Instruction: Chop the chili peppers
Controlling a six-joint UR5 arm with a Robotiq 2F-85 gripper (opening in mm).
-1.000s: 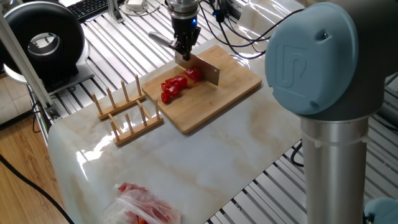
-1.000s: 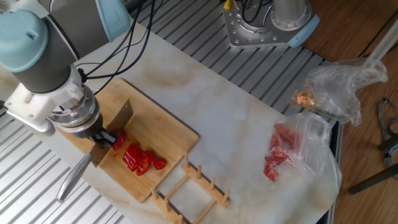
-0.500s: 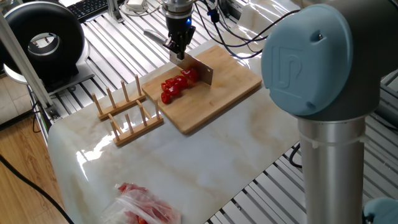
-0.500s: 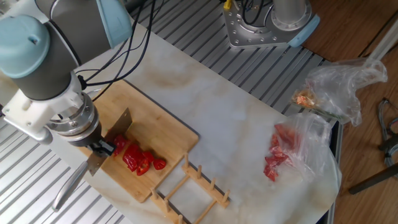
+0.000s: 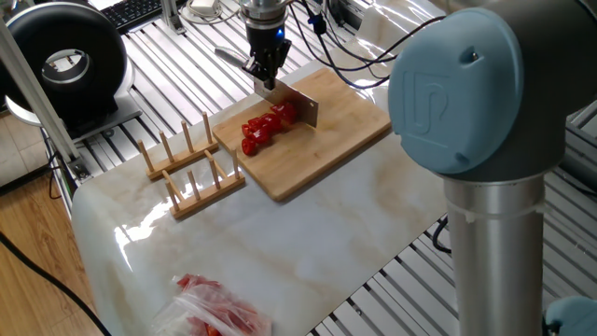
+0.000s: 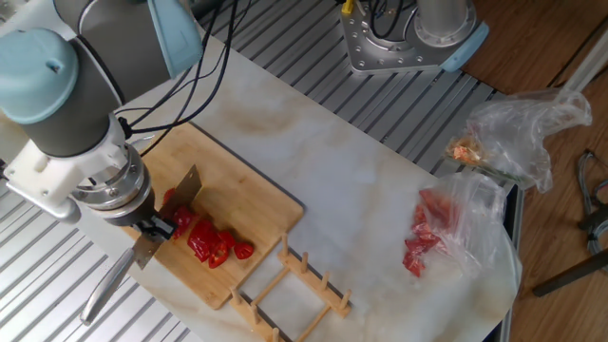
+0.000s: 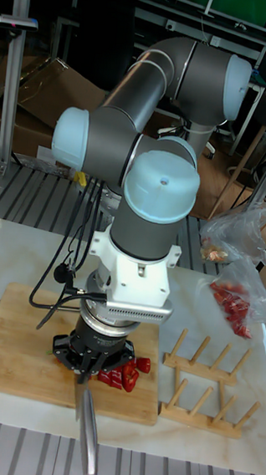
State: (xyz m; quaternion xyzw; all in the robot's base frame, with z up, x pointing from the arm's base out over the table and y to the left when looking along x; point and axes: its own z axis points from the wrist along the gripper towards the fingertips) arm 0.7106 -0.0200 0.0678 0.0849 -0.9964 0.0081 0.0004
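The chili peppers (image 5: 265, 128) (image 6: 211, 241) (image 7: 125, 375) lie as several glossy red chunks on the bamboo cutting board (image 5: 336, 135) (image 6: 242, 195) (image 7: 17, 338). My gripper (image 5: 263, 75) (image 6: 157, 225) (image 7: 88, 374) is shut on a cleaver near where its blade meets the handle. The steel blade (image 5: 300, 105) (image 6: 182, 188) stands on edge on the board, against the chunks on the side away from the rack. The handle (image 5: 229, 58) (image 6: 103, 283) (image 7: 88, 431) sticks out past the board's edge.
A wooden dish rack (image 5: 185, 168) (image 6: 294, 290) (image 7: 202, 385) stands beside the board on the marble slab. A clear plastic bag with red pieces (image 5: 219, 308) (image 6: 427, 233) (image 7: 233, 299) lies at the slab's far end. A second crumpled bag (image 6: 513, 133) is near it.
The gripper and cleaver moved a little toward the rack and toward the handle's side of the board over the last second; in the last half second they barely moved.
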